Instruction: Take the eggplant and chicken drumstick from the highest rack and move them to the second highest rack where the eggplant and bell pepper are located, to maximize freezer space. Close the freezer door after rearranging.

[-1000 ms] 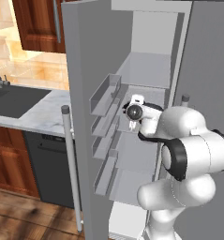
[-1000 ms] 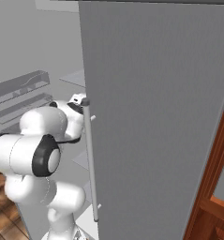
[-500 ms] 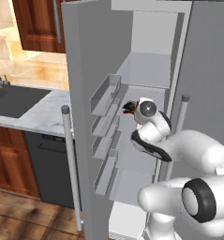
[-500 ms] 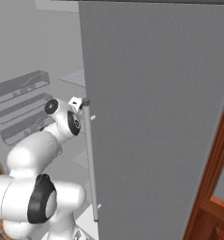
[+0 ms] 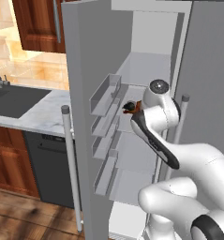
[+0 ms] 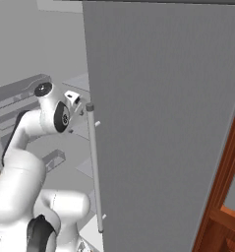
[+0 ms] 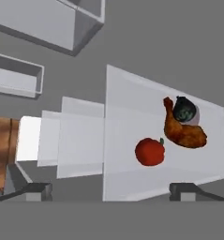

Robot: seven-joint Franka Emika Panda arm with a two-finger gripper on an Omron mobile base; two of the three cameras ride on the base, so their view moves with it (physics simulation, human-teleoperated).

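In the hand view I look down on a pale, see-through freezer rack (image 7: pixel 123 117). On it show a red bell pepper (image 7: pixel 150 152), a brown chicken drumstick (image 7: pixel 183 131) and a dark eggplant (image 7: pixel 185 110) that touches the drumstick's far side. Which rack each one lies on I cannot tell. My gripper (image 7: pixel 112 190) hangs above them, open and holding nothing, with its fingertips (image 7: pixel 36 190) wide apart. In the left base view the arm (image 5: pixel 155 122) reaches into the open freezer at the upper racks.
The open freezer door (image 5: pixel 80 70) stands to the left with several bins (image 5: pixel 106 91) and a long handle (image 5: pixel 69 164). The neighbouring grey door (image 6: pixel 163 123) is closed, and its handle (image 6: pixel 93 167) is close to my arm. A counter with a sink (image 5: pixel 19 101) lies further left.
The arm has swung up and folded, and the hand has drawn back, away from the racks. The jaws stay open.
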